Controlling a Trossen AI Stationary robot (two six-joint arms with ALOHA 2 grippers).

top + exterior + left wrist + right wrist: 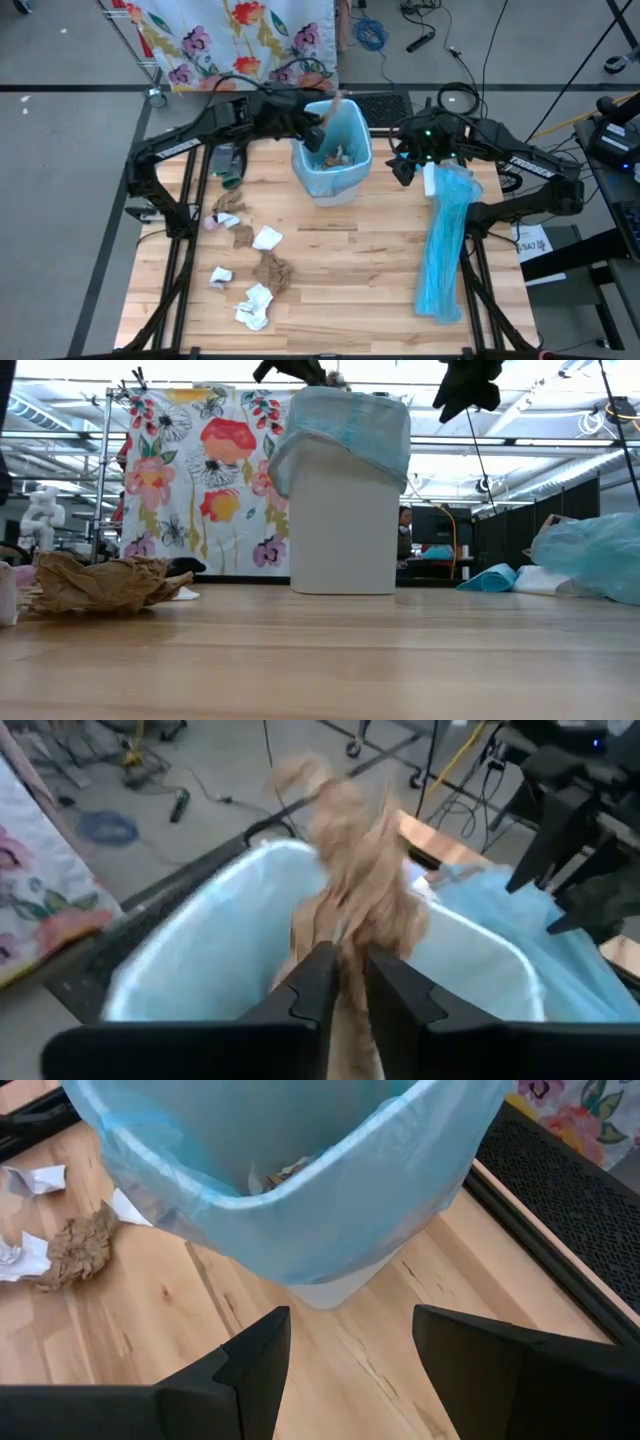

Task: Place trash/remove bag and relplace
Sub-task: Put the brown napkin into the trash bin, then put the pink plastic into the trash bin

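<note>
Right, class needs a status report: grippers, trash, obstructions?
Left gripper over bin, brown paper wad between its fingers. Right gripper open beside bin. Nothing in the way.

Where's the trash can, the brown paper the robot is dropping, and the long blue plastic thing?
Trash can (333, 178): high view, on its blue-lined front rim.
Brown paper (365, 890): left wrist view, on the wad's middle, above the left gripper (345, 982).
Blue plastic strip (443, 250): high view, on its middle.

A long light-blue plastic strip (443, 245) lies lengthwise on the right part of the wooden surface (360, 270). Behind the surface's far edge hangs a floral cloth (240, 35) with red and purple flowers. A blue cable coil (370, 33) lies on the grey floor beyond.
</note>
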